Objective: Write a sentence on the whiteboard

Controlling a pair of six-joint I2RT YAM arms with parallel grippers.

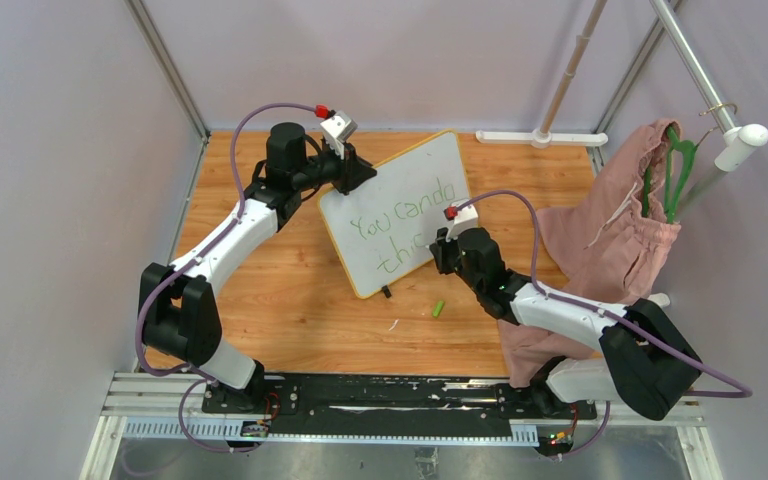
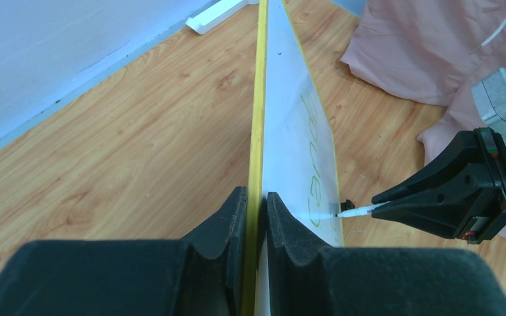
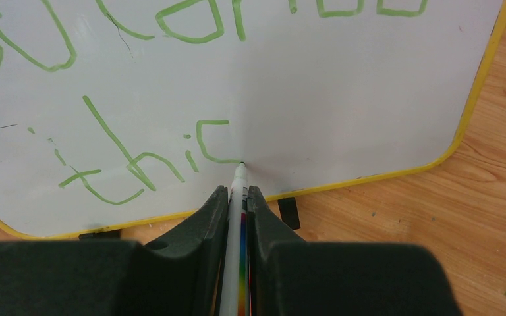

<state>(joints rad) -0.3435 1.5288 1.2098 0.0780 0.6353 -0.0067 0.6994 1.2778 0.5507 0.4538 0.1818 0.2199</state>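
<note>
The whiteboard (image 1: 400, 190) stands tilted on the wooden table, white with a yellow rim (image 2: 257, 118) and small black feet (image 3: 288, 212). My left gripper (image 1: 355, 172) is shut on its upper left edge; in the left wrist view (image 2: 257, 204) the rim sits between the jaws. My right gripper (image 1: 442, 245) is shut on a white marker (image 3: 236, 197) with a rainbow stripe, its tip touching the board at the end of the "s". The sentence (image 1: 400, 225) in green reads "You can do" above "this" (image 3: 145, 161), the last "s" half drawn.
A green marker cap (image 1: 438, 308) lies on the table in front of the board. A pink cloth (image 1: 610, 240) hangs on a green hanger (image 1: 675, 165) at the right. A white rod stand (image 1: 540, 135) sits at the back. Metal frame posts bound the table.
</note>
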